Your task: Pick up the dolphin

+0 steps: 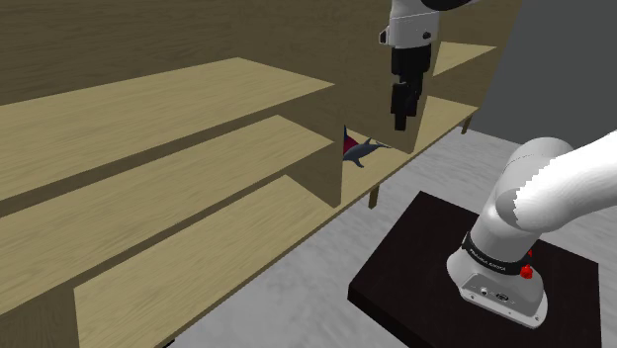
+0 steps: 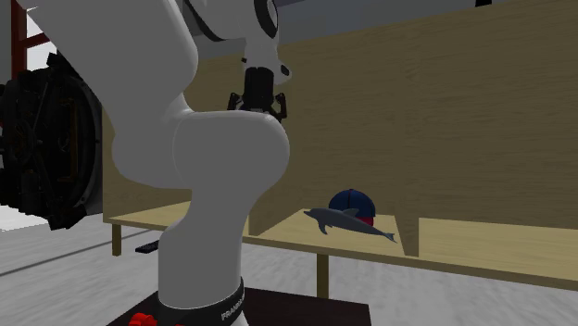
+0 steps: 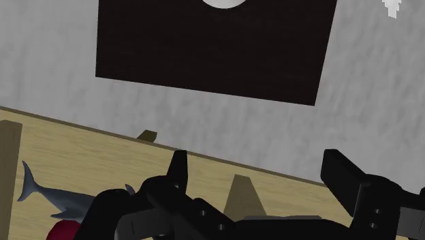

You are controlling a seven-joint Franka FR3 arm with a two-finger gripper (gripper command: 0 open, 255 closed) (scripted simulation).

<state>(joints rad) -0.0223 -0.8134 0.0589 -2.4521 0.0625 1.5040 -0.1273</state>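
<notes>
My fingers (image 3: 178,169) are standing wide apart, clasping nothing; my gripper (image 1: 399,121) is hanging over the front edge of the low wooden shelf (image 2: 482,246); the grey dolphin (image 1: 364,150) is lying on that board, off to one side below me (a blue-and-red object (image 2: 355,200) is sitting just behind it).

text | arm's black base band (image 2: 199,301) | white lettering, seemingly "FRANKA", the rest cut off

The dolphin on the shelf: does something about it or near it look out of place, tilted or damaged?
Nothing stands out. The grey dolphin lies level and whole on the low shelf board, close to a blue and red round thing. The open gripper hangs higher up, apart from both.
</notes>
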